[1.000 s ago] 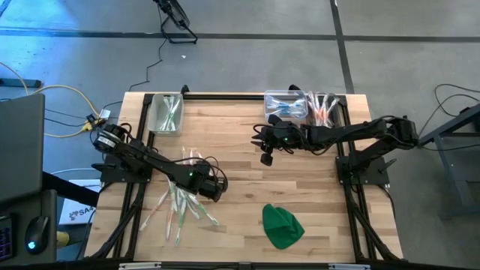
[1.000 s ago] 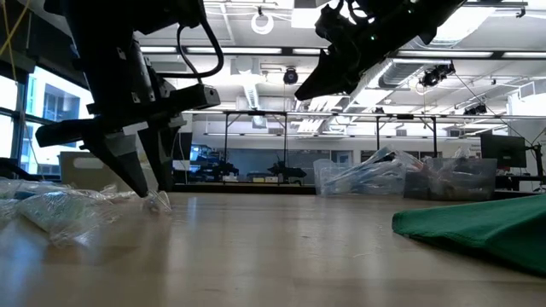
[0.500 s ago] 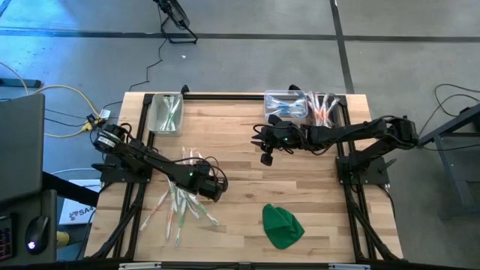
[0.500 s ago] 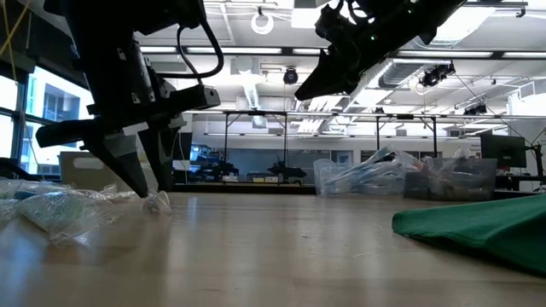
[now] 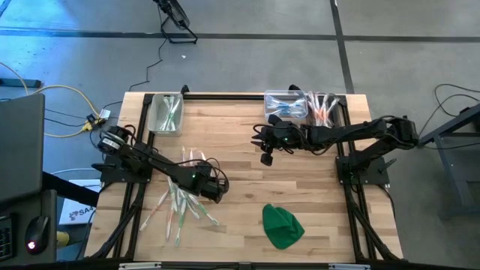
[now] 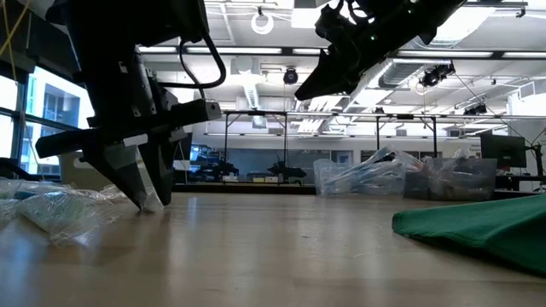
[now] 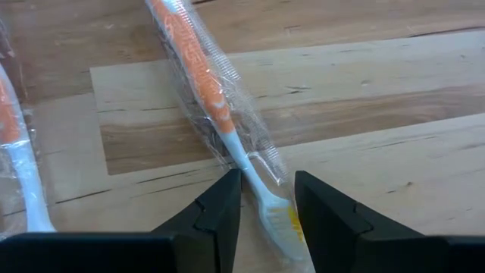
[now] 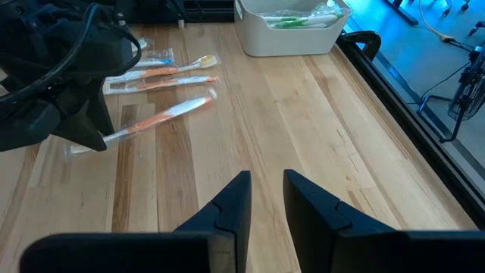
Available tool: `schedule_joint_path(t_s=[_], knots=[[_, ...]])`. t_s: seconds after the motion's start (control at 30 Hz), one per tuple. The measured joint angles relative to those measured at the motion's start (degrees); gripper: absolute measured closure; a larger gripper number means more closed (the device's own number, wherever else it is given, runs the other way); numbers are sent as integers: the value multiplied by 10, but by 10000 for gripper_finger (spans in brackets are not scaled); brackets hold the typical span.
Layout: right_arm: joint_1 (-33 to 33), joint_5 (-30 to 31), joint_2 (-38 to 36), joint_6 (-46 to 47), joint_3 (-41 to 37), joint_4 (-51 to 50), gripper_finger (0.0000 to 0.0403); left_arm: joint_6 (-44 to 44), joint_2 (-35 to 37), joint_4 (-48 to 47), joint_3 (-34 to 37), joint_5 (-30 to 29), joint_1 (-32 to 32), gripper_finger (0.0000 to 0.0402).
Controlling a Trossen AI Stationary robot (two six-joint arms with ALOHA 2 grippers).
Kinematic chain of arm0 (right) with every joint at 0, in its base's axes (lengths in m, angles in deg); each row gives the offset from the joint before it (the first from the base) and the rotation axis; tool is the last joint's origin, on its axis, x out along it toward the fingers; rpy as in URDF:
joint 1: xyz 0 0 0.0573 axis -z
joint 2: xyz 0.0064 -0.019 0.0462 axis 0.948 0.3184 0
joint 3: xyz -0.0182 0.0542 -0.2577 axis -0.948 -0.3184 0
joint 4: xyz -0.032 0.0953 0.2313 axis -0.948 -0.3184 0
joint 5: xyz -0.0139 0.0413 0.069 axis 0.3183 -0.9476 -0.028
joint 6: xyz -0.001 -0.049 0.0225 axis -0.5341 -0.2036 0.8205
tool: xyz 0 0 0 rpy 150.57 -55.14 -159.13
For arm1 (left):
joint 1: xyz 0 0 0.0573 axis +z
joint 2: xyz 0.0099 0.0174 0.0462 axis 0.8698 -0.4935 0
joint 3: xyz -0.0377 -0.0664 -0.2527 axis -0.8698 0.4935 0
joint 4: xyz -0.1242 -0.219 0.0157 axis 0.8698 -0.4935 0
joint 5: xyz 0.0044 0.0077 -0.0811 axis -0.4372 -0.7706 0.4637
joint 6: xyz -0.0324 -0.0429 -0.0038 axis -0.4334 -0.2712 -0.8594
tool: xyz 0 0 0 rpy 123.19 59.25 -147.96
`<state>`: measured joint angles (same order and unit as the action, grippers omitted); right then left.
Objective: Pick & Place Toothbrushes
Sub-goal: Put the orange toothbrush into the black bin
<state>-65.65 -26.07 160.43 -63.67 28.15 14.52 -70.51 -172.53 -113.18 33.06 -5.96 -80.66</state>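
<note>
The left gripper (image 7: 267,199) now sits lower than a second ago; its fingertips (image 6: 145,198) touch down where they hung just above the wood; the fingers stand partly open, straddling the head end of an orange toothbrush (image 7: 198,70) in clear wrap, not yet gripping it; I judge a pinch comes next; the loose toothbrushes (image 5: 182,201) lie by the front left corner; the right gripper (image 5: 267,156) waits unmoved near the back edge, fingers narrowly parted, holding nothing.
</note>
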Motion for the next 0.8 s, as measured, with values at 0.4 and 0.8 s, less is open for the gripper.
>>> schedule_joint_path(t_s=[0.4, 0.8], knots=[[0, 0, 0, 0, 0, 0, 332, 1, 0, -7, 0, 10, 0, 328], [0, 0, 0, 0, 0, 0, 332, 34, -1, -5, 0, 12, 0, 392]])
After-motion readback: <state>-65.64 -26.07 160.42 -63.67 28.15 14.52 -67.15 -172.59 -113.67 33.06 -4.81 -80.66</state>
